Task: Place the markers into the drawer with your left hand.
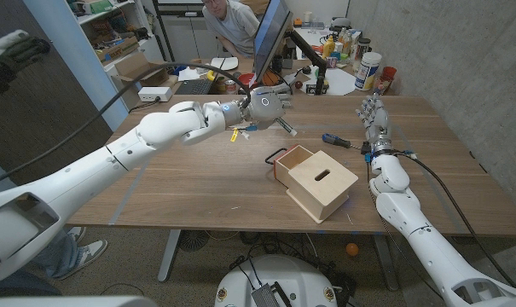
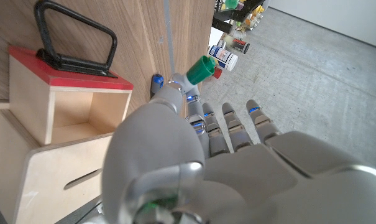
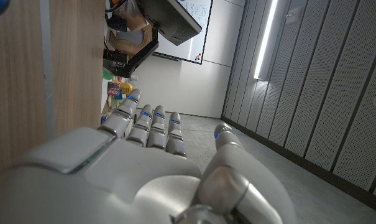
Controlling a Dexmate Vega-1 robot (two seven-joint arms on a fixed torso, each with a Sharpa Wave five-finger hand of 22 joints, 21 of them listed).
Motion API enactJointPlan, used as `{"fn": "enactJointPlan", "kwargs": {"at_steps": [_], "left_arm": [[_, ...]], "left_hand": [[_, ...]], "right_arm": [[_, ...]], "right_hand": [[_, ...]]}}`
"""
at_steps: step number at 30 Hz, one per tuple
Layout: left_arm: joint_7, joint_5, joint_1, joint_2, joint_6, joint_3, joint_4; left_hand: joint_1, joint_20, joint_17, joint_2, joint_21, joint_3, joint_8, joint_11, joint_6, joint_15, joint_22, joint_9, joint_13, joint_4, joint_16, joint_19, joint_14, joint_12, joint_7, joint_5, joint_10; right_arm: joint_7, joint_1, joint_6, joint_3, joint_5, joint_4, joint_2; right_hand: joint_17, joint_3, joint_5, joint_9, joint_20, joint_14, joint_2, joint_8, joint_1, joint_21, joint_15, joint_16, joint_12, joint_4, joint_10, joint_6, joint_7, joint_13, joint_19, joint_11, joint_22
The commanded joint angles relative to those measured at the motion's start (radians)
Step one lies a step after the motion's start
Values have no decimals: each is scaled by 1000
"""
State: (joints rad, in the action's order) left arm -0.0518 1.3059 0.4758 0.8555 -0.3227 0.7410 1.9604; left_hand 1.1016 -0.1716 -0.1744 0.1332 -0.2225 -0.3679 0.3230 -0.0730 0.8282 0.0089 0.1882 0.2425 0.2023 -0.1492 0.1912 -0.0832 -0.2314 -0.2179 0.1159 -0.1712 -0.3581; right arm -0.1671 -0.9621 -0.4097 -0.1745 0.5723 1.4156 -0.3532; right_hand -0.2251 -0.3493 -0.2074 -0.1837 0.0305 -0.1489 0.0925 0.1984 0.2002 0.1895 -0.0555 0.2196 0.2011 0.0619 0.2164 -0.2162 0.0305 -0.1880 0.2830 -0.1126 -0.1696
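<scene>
My left hand (image 1: pixel 266 104) hovers over the far middle of the table and pinches a green-capped marker (image 2: pixel 202 68), whose white barrel (image 1: pixel 285 127) sticks out toward the box. A wooden box (image 1: pixel 326 186) sits at table centre with its drawer (image 1: pixel 294 162) pulled open, its black handle (image 1: pixel 277 155) toward the left hand. In the left wrist view the open drawer (image 2: pixel 69 115) looks bare inside. More markers (image 1: pixel 240 130) lie under the left wrist, and a blue-handled screwdriver (image 1: pixel 336 141) lies right of the box. My right hand (image 1: pixel 375 119) stands at the right with fingers (image 3: pixel 153 124) straight, holding nothing.
A monitor (image 1: pixel 270 34), bottles and jars (image 1: pixel 368 70) crowd the far edge. A person (image 1: pixel 228 21) leans in behind the table. A keyboard (image 1: pixel 194 87) and a white box (image 1: pixel 155 94) sit at the far left. Bare wood (image 1: pixel 189 179) lies left of the box.
</scene>
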Motion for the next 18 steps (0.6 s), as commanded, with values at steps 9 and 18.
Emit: {"fn": "enactJointPlan", "kwargs": {"at_steps": [9,18], "left_arm": [[2,58,-46,-30,-77,48,-15],[-24,69,-72,-42,-124,77,-28]], "left_hand": [[-3,-2,-4,10,4,4,30,-1,248,3,4,52,4,1,-1,5,4,1,-74,-8,-2],[-5,-1,-5,12,4,4,29,-1,246,2,4,50,4,2,-2,7,8,3,-78,-8,2]], "right_arm": [[-8,-3,-24,17,11,-4,1],[-12,-7,-29,21,16,-12,5]], "right_hand": [[-4,1,-4,-3,6,-11,-1,0,-8,5,5,3,1,6,11,-12,-3,-6,4,1,-2],[-4,2,-4,-3,7,-12,-1,-1,-9,5,5,3,2,6,13,-13,-3,-6,5,3,-2]]}}
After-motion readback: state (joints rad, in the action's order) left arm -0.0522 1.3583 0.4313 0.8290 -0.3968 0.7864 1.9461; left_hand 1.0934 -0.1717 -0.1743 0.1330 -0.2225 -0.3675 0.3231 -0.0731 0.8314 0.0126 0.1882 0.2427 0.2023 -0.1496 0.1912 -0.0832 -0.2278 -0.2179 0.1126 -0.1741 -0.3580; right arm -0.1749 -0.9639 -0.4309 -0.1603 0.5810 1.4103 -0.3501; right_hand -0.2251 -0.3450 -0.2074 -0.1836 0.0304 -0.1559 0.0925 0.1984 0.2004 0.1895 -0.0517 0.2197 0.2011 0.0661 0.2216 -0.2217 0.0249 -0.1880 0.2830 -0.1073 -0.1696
